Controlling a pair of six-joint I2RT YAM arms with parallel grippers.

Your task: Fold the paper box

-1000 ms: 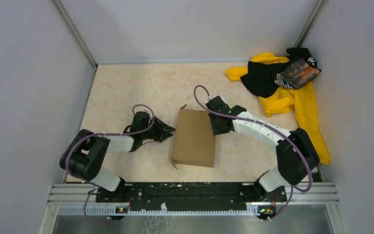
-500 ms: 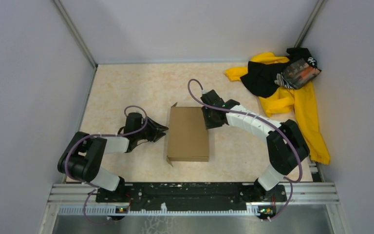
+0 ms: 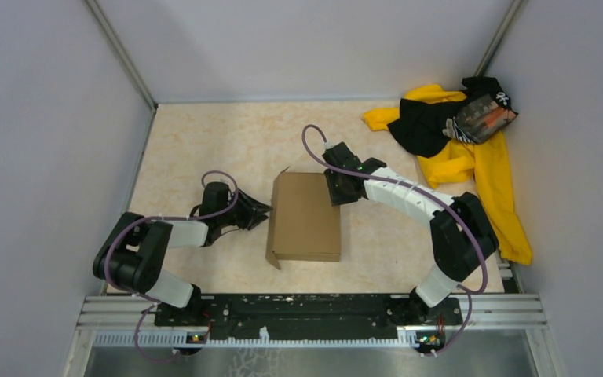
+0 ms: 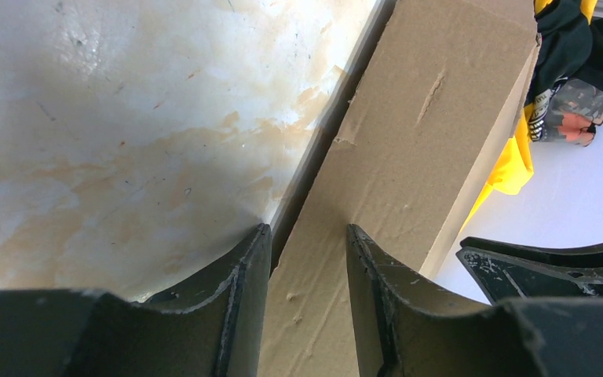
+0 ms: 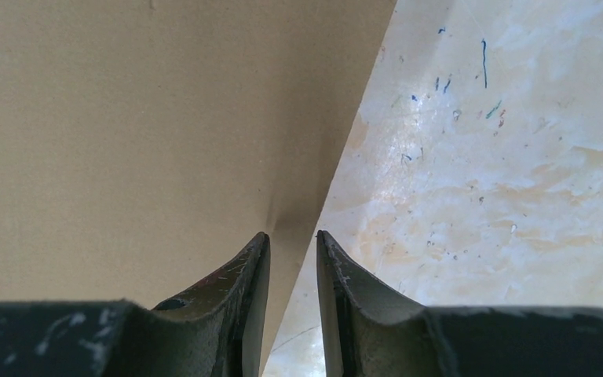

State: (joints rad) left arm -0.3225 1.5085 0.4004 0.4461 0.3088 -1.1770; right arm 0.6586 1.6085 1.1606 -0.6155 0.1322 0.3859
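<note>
The paper box [image 3: 306, 220] is plain brown cardboard in the middle of the table, with small flaps sticking out at its left corners. My left gripper [image 3: 264, 211] lies low at the box's left side. In the left wrist view its jaws [image 4: 306, 236] stand apart with the box's side wall [image 4: 408, 157] right in front of the tips, not clamped. My right gripper [image 3: 336, 191] is at the box's far right edge. In the right wrist view its narrow jaws [image 5: 292, 239] straddle the cardboard edge [image 5: 126, 118].
A yellow-and-black cloth pile [image 3: 455, 149] lies in the far right corner and also shows in the left wrist view [image 4: 573, 78]. Grey walls close in the table on the left, back and right. The arms' metal rail [image 3: 314, 310] runs along the near edge.
The right gripper has drawn the box to the left, and the box has turned slightly. The left gripper has backed off to the left, staying at the box's side.
</note>
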